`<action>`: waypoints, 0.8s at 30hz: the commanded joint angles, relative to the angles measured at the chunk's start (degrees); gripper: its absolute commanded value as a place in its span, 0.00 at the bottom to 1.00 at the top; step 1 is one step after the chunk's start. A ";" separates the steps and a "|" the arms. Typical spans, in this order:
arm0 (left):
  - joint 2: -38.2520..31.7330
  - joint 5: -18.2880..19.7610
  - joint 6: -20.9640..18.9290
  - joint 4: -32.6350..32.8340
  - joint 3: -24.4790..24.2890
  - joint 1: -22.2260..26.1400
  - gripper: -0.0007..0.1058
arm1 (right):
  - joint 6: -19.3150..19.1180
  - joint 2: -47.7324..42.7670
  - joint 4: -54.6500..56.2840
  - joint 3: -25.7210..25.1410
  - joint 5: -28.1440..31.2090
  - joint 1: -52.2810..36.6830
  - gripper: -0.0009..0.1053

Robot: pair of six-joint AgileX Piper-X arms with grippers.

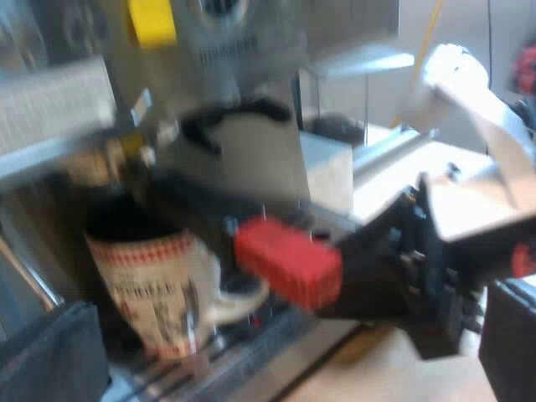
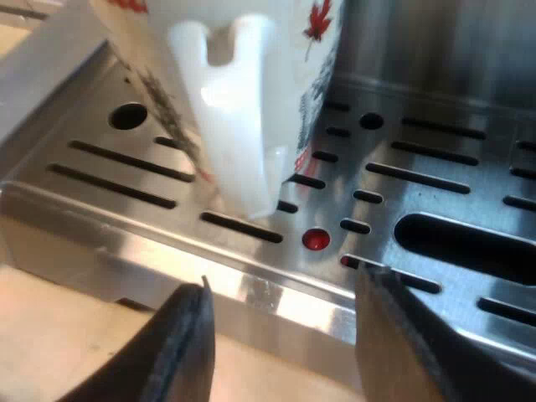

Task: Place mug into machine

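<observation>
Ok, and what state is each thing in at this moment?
Mug: upright on the drip tray, not held.
Holder: locked into the front of the machine, red end out.
Right hand: open, just clear of the mug's handle.
Left hand: open, empty.

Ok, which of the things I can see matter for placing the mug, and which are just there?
In the job: mug; espresso machine; its drip tray; right tool, open by the mug's handle.
Just there: red-ended holder handle, at the machine's front.
</observation>
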 commanded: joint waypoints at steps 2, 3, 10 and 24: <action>0.12 0.15 -0.21 4.30 -4.59 -0.16 0.87 | -0.19 -7.28 3.84 1.28 0.06 2.57 0.29; 0.12 0.15 -0.21 5.38 -5.75 -0.16 0.87 | -0.19 -8.53 4.32 1.31 0.22 3.23 0.26; -0.62 0.15 -0.21 9.13 -11.12 -0.16 0.87 | -0.62 -13.02 4.90 1.28 2.20 5.98 0.10; -5.65 4.05 -0.21 14.50 -15.47 -0.16 0.87 | -0.62 -11.05 4.50 -11.41 15.45 12.30 0.01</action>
